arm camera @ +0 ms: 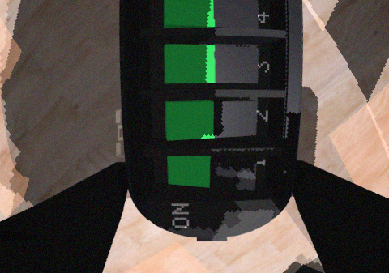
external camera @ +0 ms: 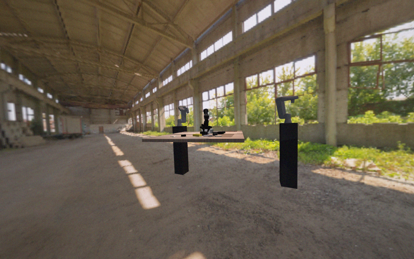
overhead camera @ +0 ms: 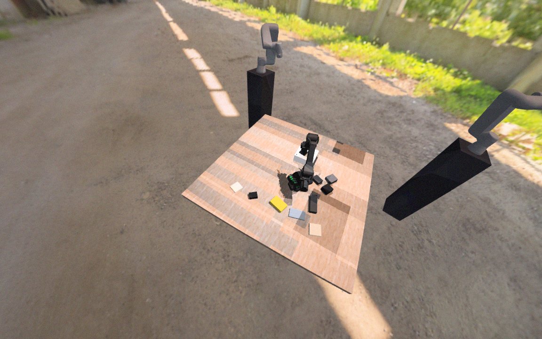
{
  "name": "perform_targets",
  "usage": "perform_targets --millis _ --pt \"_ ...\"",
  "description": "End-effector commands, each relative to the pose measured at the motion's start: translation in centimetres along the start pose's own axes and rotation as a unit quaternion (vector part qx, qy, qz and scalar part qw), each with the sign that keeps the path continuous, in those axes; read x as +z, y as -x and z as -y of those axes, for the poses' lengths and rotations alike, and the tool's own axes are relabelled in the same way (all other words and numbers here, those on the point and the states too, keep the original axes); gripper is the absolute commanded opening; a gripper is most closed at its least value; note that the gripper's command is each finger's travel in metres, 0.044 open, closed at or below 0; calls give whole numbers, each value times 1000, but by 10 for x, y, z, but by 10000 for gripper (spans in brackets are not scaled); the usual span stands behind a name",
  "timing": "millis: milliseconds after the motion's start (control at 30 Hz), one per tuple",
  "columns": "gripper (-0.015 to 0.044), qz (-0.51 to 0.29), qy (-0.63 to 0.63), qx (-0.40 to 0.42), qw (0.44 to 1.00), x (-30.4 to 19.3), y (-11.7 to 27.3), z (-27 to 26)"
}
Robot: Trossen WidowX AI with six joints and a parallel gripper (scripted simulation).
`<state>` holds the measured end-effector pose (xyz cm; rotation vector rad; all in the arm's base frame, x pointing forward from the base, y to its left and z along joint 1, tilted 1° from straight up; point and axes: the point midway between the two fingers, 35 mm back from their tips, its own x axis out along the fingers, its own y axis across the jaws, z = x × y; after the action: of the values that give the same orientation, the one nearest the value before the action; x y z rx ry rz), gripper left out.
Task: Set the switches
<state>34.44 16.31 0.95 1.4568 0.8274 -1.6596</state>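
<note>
The dark grey controller unit (overhead camera: 290,180) (arm camera: 227,220) sits on the bench beside the arm, its switch side up. In the wrist view it runs up the middle, with "ON" printed near its rounded end. Switches 1, 2, 3 and 4 show, green on the left and dark on the right; which ends are pressed I cannot tell. The other switches are out of that view. The underside label is hidden. My gripper (arm camera: 210,172) is over this end, one finger against each long side with no gap visible, so it looks shut on the unit.
On the bench (overhead camera: 222,210) (external camera: 160,140) lie a yellow block (overhead camera: 278,204) (external camera: 197,135), a blue-grey plate (overhead camera: 297,213), a long dark module (overhead camera: 313,203), a small black block (overhead camera: 252,195) and two pale squares (overhead camera: 235,186) (overhead camera: 314,230). Dark blocks (overhead camera: 327,189) (overhead camera: 331,178) lie close beside the arm.
</note>
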Motion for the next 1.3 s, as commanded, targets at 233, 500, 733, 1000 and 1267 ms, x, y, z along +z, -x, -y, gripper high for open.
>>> perform_targets --millis 233,500,733,1000,1267 --pt "327 -1 1 0 1000 -1 -1 0" --pt "336 -1 1 0 1000 2 4 0" --pt "336 -2 1 0 1000 4 7 0" --pt "336 -6 1 0 1000 7 11 0" --pt "336 -11 1 0 1000 11 16 0"
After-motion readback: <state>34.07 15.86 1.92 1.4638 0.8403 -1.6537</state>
